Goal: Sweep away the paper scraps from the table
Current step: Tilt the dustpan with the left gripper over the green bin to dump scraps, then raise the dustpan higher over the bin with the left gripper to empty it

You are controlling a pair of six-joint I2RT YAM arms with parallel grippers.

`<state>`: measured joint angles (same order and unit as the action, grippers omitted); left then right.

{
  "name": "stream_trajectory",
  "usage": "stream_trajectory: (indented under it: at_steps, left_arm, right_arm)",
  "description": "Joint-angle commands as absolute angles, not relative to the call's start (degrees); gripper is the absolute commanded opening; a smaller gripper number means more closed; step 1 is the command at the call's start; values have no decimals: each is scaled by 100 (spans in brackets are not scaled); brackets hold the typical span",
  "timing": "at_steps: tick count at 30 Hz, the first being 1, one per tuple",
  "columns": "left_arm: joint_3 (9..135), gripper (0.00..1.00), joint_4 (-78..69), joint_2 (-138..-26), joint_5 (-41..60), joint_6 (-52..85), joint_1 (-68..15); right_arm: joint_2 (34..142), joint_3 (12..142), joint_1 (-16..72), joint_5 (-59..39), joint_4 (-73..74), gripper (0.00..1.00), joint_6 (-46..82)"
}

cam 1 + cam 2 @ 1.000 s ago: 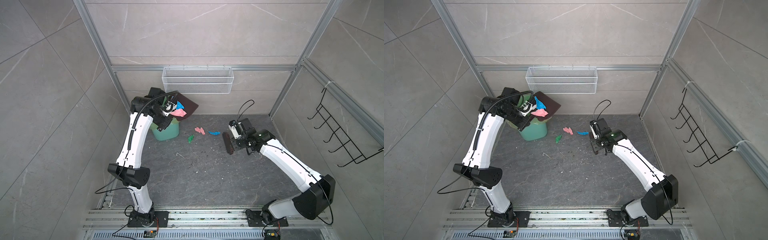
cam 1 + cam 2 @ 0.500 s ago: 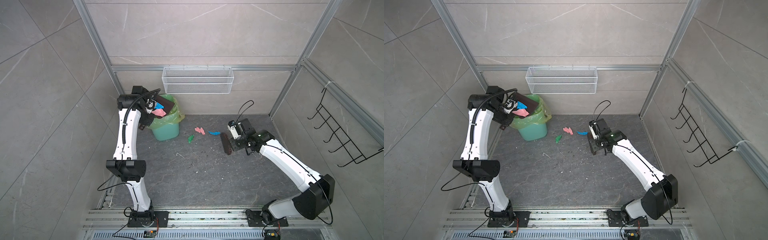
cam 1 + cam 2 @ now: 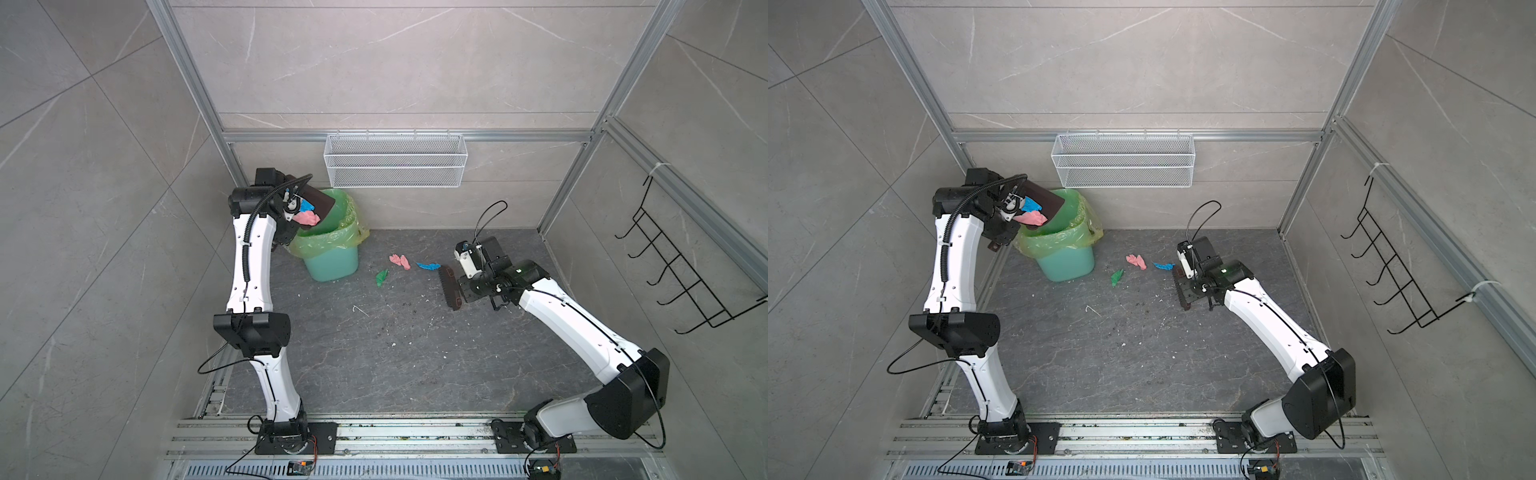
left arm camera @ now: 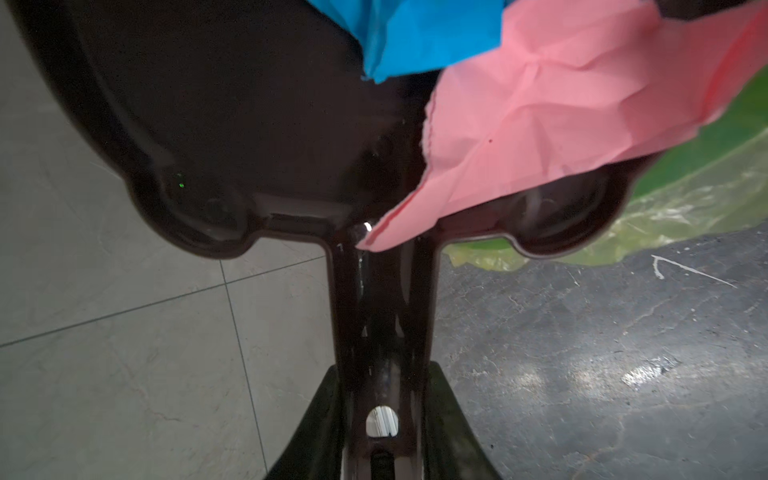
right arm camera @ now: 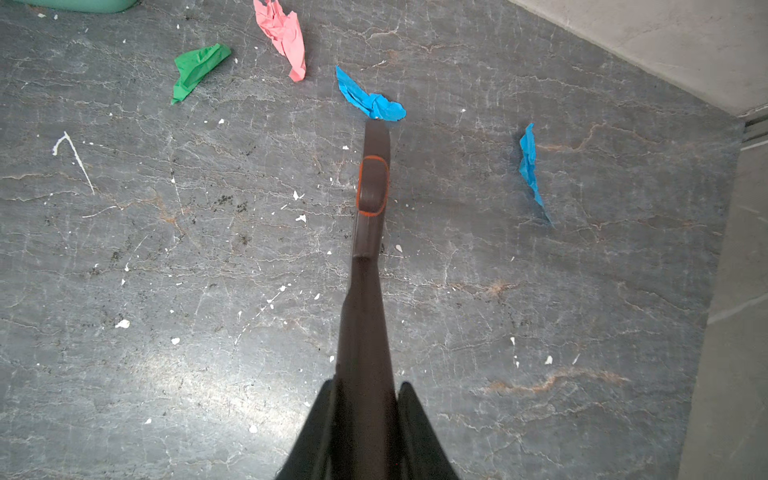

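Three paper scraps (image 3: 400,261) lie on the dark surface (image 3: 374,353) right of the green bin (image 3: 331,257): green, pink, then blue, the blue stretched left to right towards the brush (image 3: 449,289). Only the right wrist view shows a fourth blue scrap (image 5: 530,166). A pink scrap (image 4: 561,104) and a blue one sit in the dustpan (image 3: 319,198), tilted over the bin. The left claw (image 4: 384,374) clamps its handle; the right claw (image 5: 363,386) clamps the brush's.

We see a glossy dark-brown plastic dustpan (image 4: 249,104) and creased, matt paper scraps (image 4: 561,124). The table (image 5: 208,374) looks like veined stone with a faint sheen. We note a smooth plastic brush handle (image 5: 365,299), a thin crinkled translucent liner (image 3: 359,226), a plastic bin (image 3: 332,266) and a white wire-mesh basket (image 3: 395,166).
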<state>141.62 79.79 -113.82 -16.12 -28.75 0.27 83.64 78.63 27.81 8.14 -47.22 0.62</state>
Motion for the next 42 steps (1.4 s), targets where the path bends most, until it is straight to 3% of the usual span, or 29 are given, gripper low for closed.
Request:
stream_trajectory:
  at_steps: [1, 24, 42]
  left_arm:
    - [14198, 0, 7383, -11268, -2090, -3405, 42]
    - [13047, 0, 4780, -10890, -3922, -6063, -185]
    - [12072, 0, 3561, -10447, -4438, -6958, -347]
  right_arm:
    - [8416, 8022, 2768, 756, -4598, 0, 208]
    - [8464, 7918, 2768, 747, -4466, 0, 231]
    - [8298, 7690, 2768, 659, -4291, 0, 189]
